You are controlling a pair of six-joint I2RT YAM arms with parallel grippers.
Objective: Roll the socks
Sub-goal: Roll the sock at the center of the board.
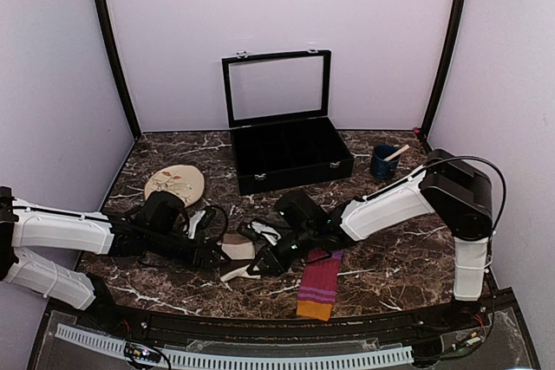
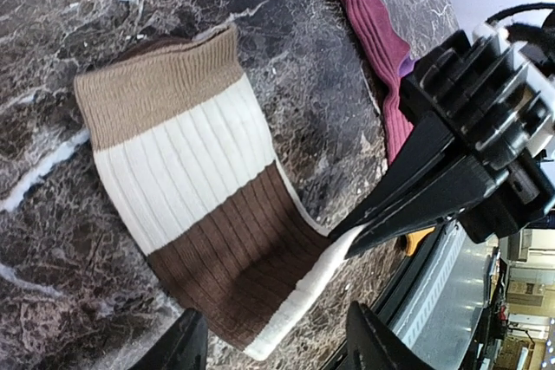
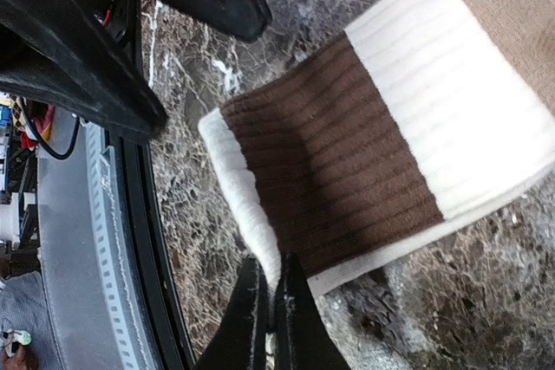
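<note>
right wrist, right hand (image 3: 270, 273) clamped on cream sock (image 3: 381, 145) edge, left hand (image 2: 273, 335) spread above it

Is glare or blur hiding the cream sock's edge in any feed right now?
Top external: no glare, but the cream sock looks small. Left wrist: sock sharp; top-right corner blown out. Right wrist: sock sharp, the right tool pinching its edge dark and slightly soft.

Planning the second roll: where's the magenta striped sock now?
Top view: the magenta striped sock lies flat at the near edge of the table, right of centre, just right of the cream sock.
</note>
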